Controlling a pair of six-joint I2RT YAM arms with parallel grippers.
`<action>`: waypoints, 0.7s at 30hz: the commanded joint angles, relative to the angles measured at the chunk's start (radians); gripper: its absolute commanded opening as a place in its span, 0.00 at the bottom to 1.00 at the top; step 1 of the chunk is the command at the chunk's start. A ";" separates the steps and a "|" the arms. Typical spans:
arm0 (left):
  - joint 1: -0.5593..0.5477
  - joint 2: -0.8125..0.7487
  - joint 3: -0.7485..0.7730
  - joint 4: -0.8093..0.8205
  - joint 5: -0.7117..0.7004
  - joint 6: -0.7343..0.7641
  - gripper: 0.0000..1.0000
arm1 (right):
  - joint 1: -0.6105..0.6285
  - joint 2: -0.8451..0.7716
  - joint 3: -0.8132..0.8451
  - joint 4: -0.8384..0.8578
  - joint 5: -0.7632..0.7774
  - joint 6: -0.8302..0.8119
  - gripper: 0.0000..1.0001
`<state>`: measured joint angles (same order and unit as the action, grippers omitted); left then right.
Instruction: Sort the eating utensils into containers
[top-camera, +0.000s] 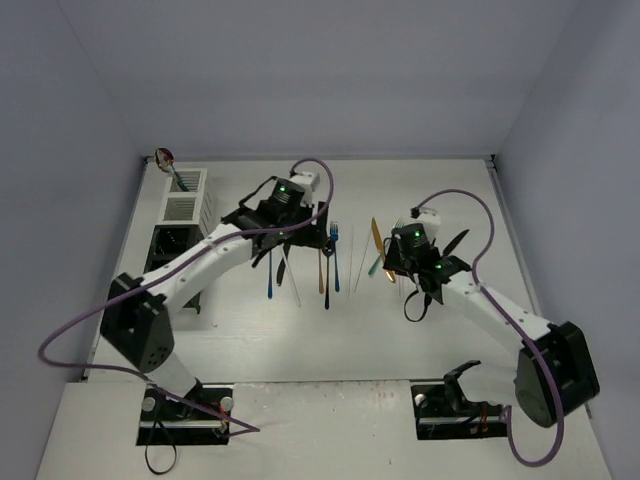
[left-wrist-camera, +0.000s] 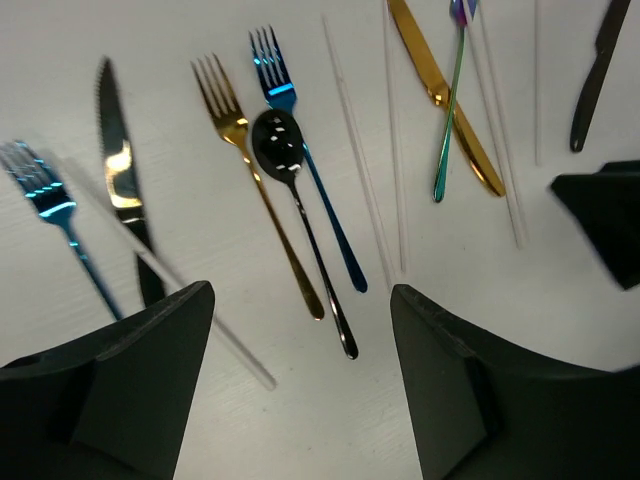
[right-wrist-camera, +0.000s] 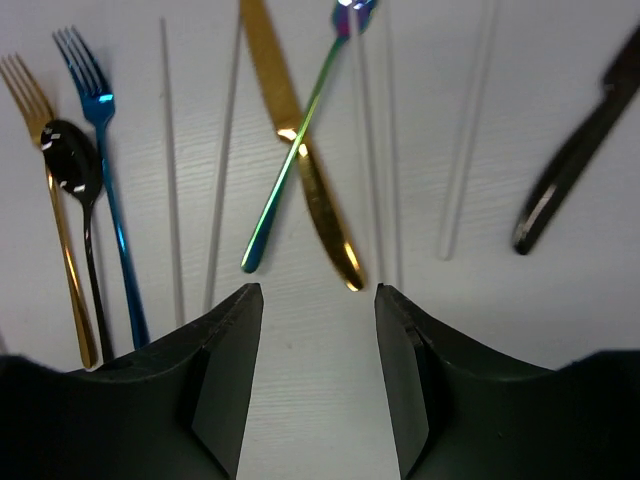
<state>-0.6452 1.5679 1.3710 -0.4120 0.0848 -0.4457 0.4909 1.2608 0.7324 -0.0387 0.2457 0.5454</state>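
Eating utensils lie in a loose row on the white table. From the left there are a blue fork (left-wrist-camera: 45, 200), a black knife (left-wrist-camera: 120, 180), a gold fork (left-wrist-camera: 250, 170), a black spoon (left-wrist-camera: 280, 145) and a second blue fork (left-wrist-camera: 300, 170). Further right are pale chopsticks (left-wrist-camera: 365, 170), a gold knife (right-wrist-camera: 265, 60) crossed by a teal fork (right-wrist-camera: 270, 220), and another black knife (right-wrist-camera: 570, 170). My left gripper (left-wrist-camera: 300, 300) hovers open above the fork handles with nothing in it. My right gripper (right-wrist-camera: 318, 292) is open over bare table just below the gold knife's handle. The containers (top-camera: 185, 195) stand at the far left.
A white caddy holds a pink-bowled spoon (top-camera: 163, 157), and a black caddy (top-camera: 172, 245) stands in front of it beside the left arm. One more black utensil (top-camera: 415, 305) lies under the right arm. Pale walls close the table on three sides.
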 joint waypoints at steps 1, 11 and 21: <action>-0.014 0.144 0.126 0.005 0.080 0.009 0.65 | -0.053 -0.175 -0.018 -0.021 0.042 -0.008 0.46; 0.055 0.446 0.440 -0.138 0.266 0.306 0.52 | -0.059 -0.302 -0.053 -0.032 -0.017 -0.069 0.46; 0.111 0.582 0.510 -0.165 0.446 0.414 0.46 | -0.061 -0.306 -0.059 -0.031 -0.064 -0.105 0.47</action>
<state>-0.5303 2.1462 1.8195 -0.5563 0.4295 -0.1146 0.4324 0.9573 0.6762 -0.0965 0.2056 0.4650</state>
